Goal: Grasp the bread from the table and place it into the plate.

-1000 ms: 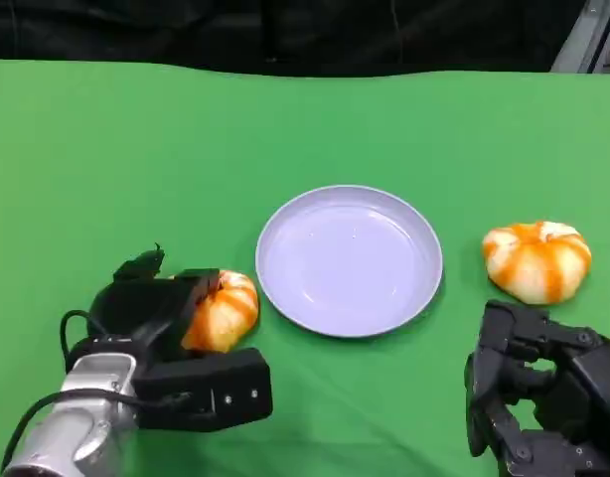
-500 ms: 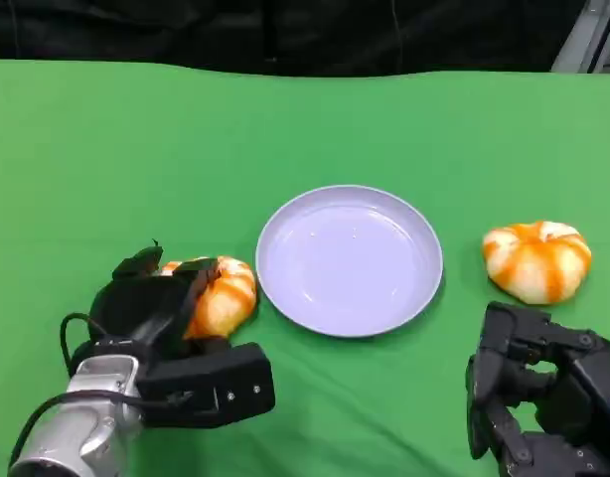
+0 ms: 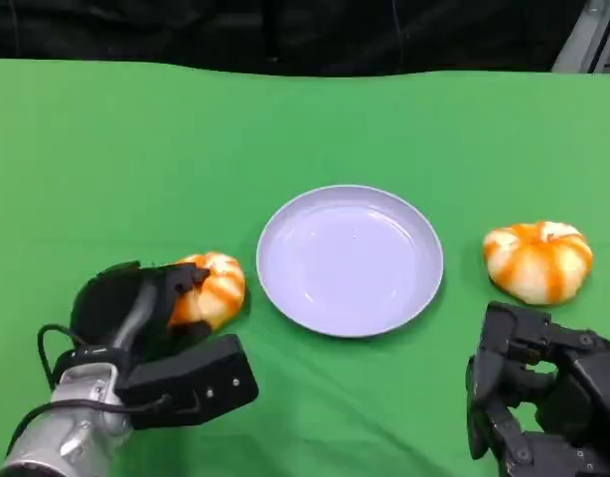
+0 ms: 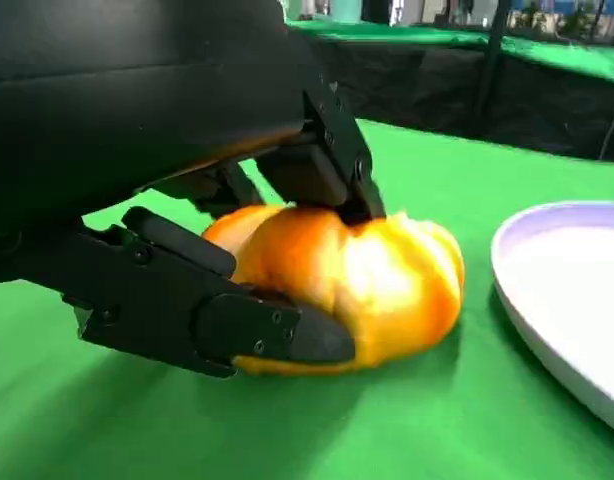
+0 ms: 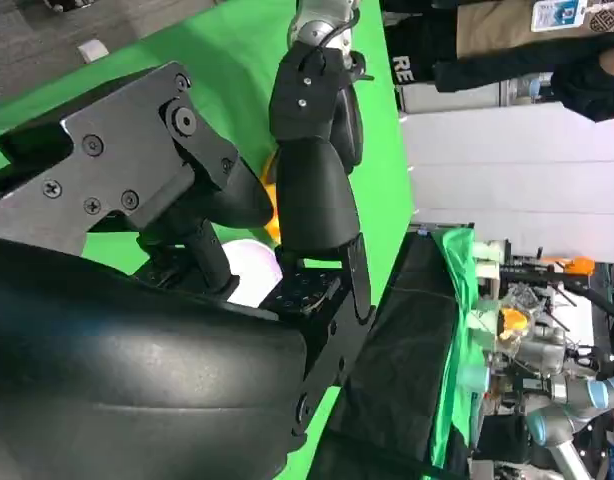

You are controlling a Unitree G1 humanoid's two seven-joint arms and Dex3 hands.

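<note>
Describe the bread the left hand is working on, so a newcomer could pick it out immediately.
Start at the pale round plate in the middle of the green table. The bread sits just beside the plate on the robot's left, an orange-and-white striped bun. Unlike the other bun, it has the black fingers of the left hand wrapped around it.

The head view looks down and forward over the green counter (image 3: 315, 119) from above its near edge. The left wrist view sits low, just above the counter, close behind the left hand (image 4: 167, 200), facing the bread (image 4: 367, 285) and the plate (image 4: 572, 290) rim; the head view shows both too. The right wrist view, rolled sideways, looks past the right hand (image 5: 187, 260) across the counter.
</note>
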